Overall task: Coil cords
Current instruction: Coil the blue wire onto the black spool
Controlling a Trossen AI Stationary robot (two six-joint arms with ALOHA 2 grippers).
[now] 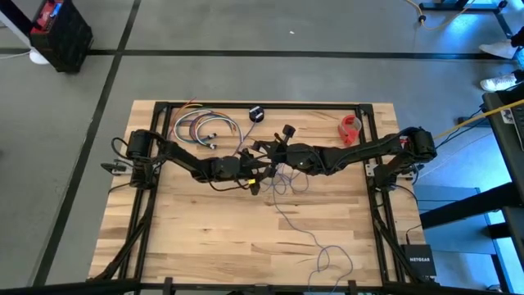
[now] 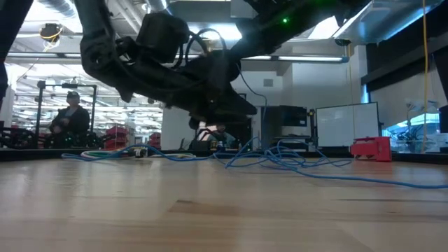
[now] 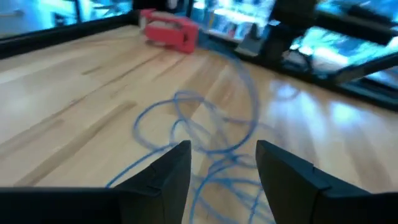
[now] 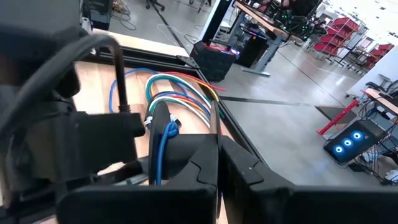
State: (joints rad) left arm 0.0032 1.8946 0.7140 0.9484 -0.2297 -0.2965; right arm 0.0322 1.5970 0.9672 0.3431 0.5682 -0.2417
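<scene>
I worked at the middle of the table (image 1: 205,238), a little toward its far edge, with both arms meeting over the tangle. My left gripper (image 3: 221,168) stood with its jaws part open and empty, the two dark fingers (image 3: 171,171) framing loose loops of the cord (image 1: 288,215) on the wood without touching them. My right gripper (image 4: 217,168) was closed, and in its wrist view strands of cord ran up beside its closed fingers; I judged it was pinching them, though I could not see the pinch itself.

The cord's loops lay bunched under the two grippers at mid-table. From there its free length ran toward the near edge, drifting to the right-hand side, and ended in a few loose curls close to that edge. So its long axis ran roughly far-to-near across the table, with the tail pointing at the near edge. The small black spool (image 1: 256,114) sat near the far edge, just beside the bundle of coloured cables (image 1: 205,127); the red object (image 1: 350,129) lay toward the far right corner.

I took the step in hand to be gathering: one claw anchoring a loop, the other free to fetch more. The next move, as I judged it, called for my left gripper to come down over a strand, close on it, and draw the slack tail in.
</scene>
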